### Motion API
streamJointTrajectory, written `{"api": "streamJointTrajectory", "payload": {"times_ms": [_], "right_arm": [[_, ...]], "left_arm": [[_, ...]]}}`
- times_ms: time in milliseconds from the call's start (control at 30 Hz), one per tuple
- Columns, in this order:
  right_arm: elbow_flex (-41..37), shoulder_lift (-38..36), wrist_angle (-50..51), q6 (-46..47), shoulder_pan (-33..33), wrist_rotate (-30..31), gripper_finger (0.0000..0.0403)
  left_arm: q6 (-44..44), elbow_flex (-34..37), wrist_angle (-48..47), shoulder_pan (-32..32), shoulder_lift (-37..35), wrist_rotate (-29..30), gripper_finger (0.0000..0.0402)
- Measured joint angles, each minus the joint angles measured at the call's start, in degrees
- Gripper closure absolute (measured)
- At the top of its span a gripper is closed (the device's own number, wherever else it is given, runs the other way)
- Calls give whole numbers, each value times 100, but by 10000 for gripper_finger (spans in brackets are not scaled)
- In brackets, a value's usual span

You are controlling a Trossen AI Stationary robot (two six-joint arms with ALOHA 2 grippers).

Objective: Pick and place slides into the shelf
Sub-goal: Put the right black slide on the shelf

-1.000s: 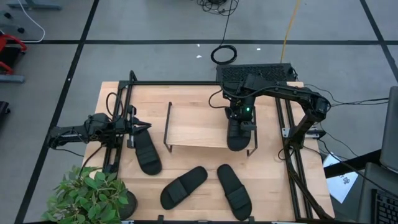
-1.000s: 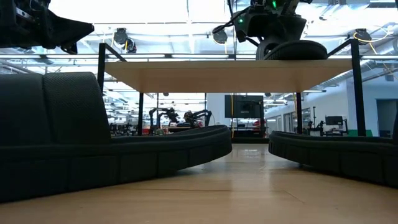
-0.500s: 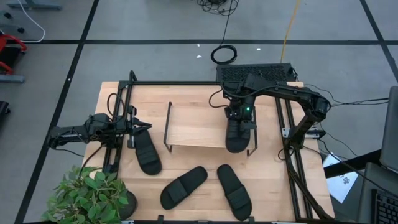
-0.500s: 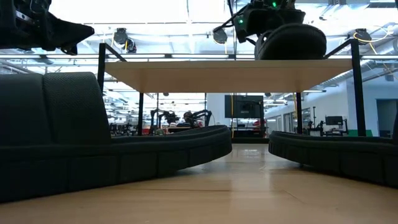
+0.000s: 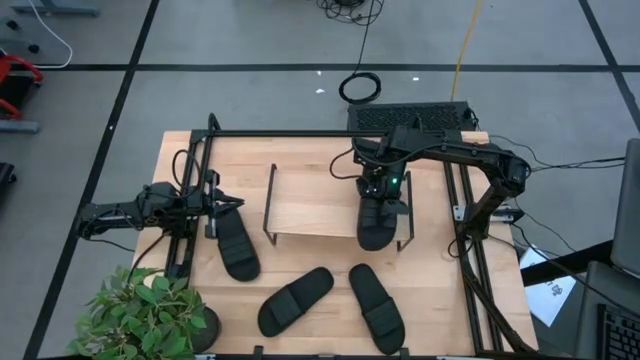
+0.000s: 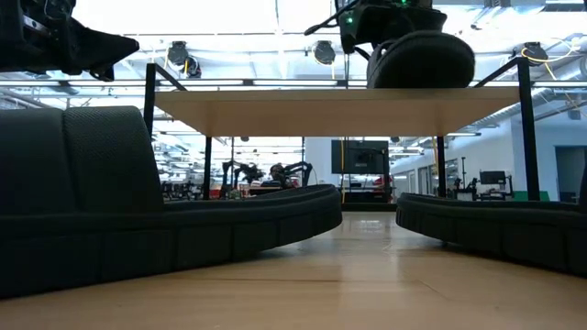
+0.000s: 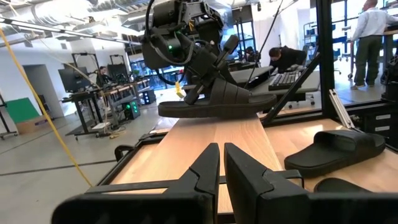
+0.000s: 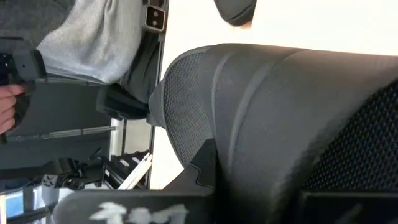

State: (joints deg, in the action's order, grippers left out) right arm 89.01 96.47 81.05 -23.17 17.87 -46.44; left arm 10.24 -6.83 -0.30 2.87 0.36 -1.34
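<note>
The shelf [image 5: 315,200] stands mid-table, its wood plank showing in the low view [image 6: 275,110]. My right gripper [image 5: 383,186] is over the plank's right end, shut on one black slide [image 5: 378,222], which also shows in the left wrist view [image 7: 217,106]. Three more slides lie sole-down on the table: one at the left [image 5: 237,248] and two near the front [image 5: 295,300] [image 5: 376,306]. My left gripper [image 5: 228,204] hovers shut and empty at the table's left, just beyond the left slide's far end. My right gripper holds the slide by its wide strap [image 7: 214,81], coming from above and from the far side, slanting down. The slide lies level along the plank's right end, its near end [image 5: 377,242] over the plank's near edge. I cannot tell whether its sole touches the plank.
A black tabletop frame [image 5: 300,133] runs around the work area, with rails at the left [image 5: 190,210] and right [image 5: 462,215]. A potted plant [image 5: 150,315] stands at the near left corner. People show in the room beyond the table.
My right gripper has gone toward the table's near edge and a little left with the slide. The slide has stayed level and now reaches farther over the plank's near edge.
</note>
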Motion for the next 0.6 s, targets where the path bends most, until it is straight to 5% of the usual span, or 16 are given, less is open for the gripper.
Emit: {"api": "streamJointTrajectory", "payload": {"times_ms": [600], "right_arm": [[-256, -15, -83, 441, 4, 358, 398]], "left_arm": [[-19, 1, -43, -2, 0, 0, 369]]}}
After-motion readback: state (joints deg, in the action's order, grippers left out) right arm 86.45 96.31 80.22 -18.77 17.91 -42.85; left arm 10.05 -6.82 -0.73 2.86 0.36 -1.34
